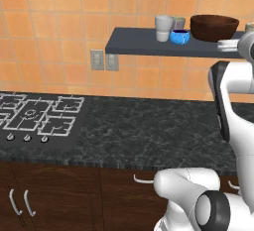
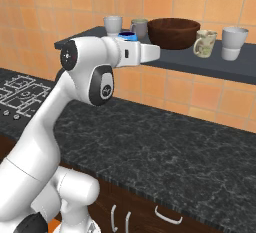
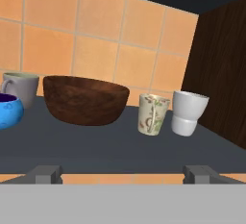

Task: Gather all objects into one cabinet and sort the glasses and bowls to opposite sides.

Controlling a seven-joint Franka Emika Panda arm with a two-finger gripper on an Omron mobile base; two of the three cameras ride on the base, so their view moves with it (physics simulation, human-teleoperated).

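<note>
- Gathering is looking done: everything visible is sitting on the shelf point(image 2: 210, 64); the desk point(image 1: 149, 126) below is carrying no tableware.
- Sorting is looking unfinished: bowls are sitting mid-row with cups on both sides.
- Shelf order in the right base view, left to right: pale cup point(image 2: 113, 25), blue bowl, grey cup point(image 2: 139, 28), brown bowl point(image 2: 173, 32), patterned mug point(image 2: 205, 43), white cup point(image 2: 234, 43).
- Count: four cups/mugs, two bowls.
- Judging what's left: cups are needing to go to one end, bowls to the other.
- Gripper point(image 3: 124, 174) is hovering just in front of the shelf edge, jaws standing fully apart, holding nothing.
</note>
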